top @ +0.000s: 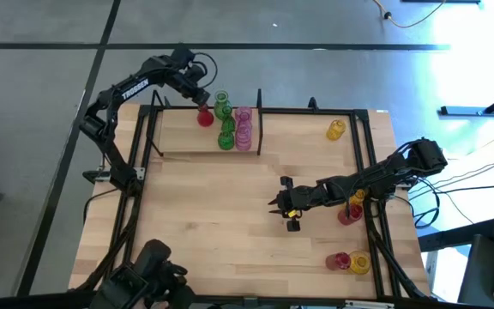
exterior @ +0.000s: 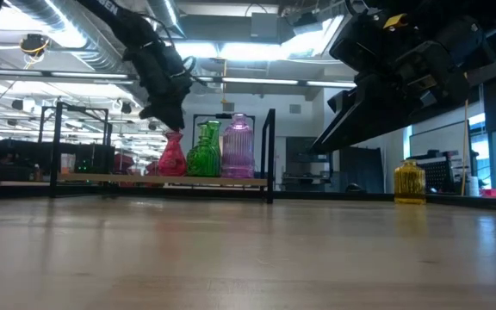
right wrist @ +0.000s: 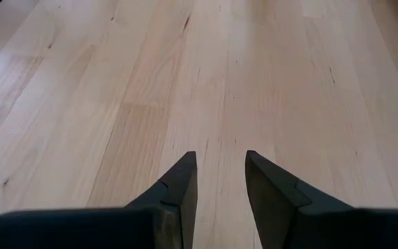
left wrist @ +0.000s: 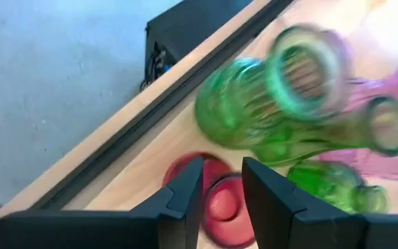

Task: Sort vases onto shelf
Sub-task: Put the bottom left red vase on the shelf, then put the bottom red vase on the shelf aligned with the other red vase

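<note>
On the shelf point(top: 178, 142) stand a red vase point(top: 204, 117), three green vases point(top: 222, 107) point(top: 226, 138) and two pink ones point(top: 243, 125), all upright beside the black divider point(top: 259, 120). My left gripper point(left wrist: 223, 181) is open just above the red vase's mouth point(left wrist: 224, 206), one finger on each side. It also shows in the low view point(exterior: 169, 116) over the red vase point(exterior: 171, 156). My right gripper point(right wrist: 220, 181) is open and hovers over bare table near the middle point(top: 285, 207). My left gripper comes down on the red vase from above, its fingers point(left wrist: 187, 185) on either side of the mouth point(left wrist: 224, 206). The vase stands upright on the shelf board. Whether the fingers touch the rim, I cannot tell.
A yellow vase point(top: 336, 130) stands alone on the table's far right. A red vase point(top: 348, 214) and a yellow one point(top: 356, 196) sit beside and under my right arm. Another red point(top: 340, 260) and yellow point(top: 360, 263) pair is at the near right corner.
</note>
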